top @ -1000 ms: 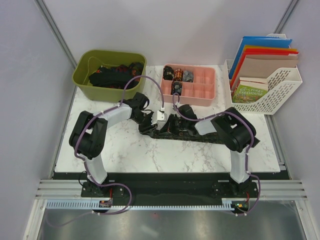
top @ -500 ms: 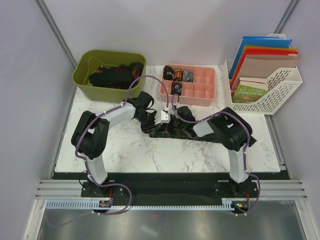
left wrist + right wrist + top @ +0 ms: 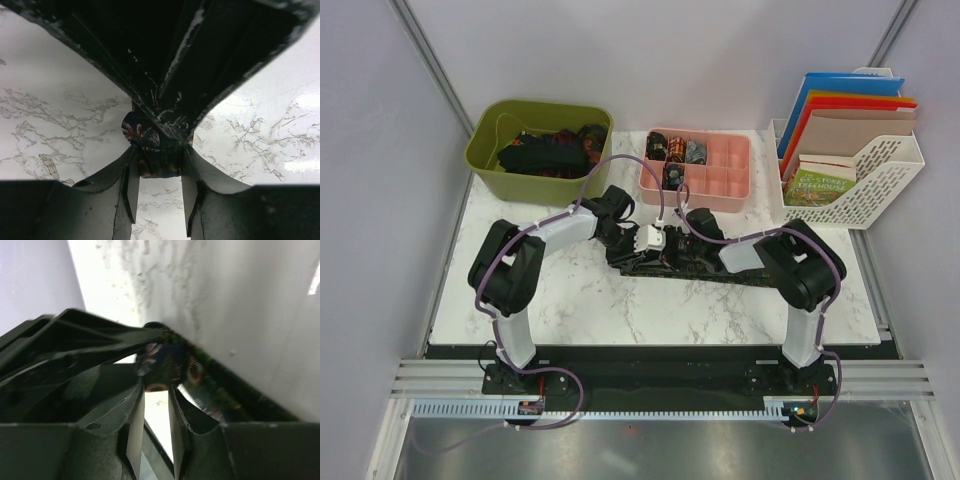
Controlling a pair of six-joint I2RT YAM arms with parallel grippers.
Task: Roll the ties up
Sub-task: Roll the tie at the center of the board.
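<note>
At the bottom of the overhead view, a marble table (image 3: 570, 310) is showing bare room along its near edge and at both lower corners. Across the centre, a dark tie (image 3: 730, 272) is lying flat, running from mid-frame toward the right, well clear of every edge, with both arms reaching in over its left end.

In the left wrist view, the left gripper (image 3: 160, 185) is pinching the tie's rolled end (image 3: 150, 150) between narrow jaws, and the right gripper's black fingers are reaching in above it.

In the right wrist view, the right gripper (image 3: 156, 415) is standing slightly parted, a bright gap showing between its jaws, and the roll is sitting just past the tips.

Farther back, a green bin (image 3: 490, 165) at upper left is holding loose ties (image 3: 545, 155). A pink tray (image 3: 730, 195) at upper centre is holding rolls (image 3: 675, 150) in its left compartments. A white rack (image 3: 890, 190) at upper right is holding folders (image 3: 845, 100) and a book (image 3: 818, 185).
</note>
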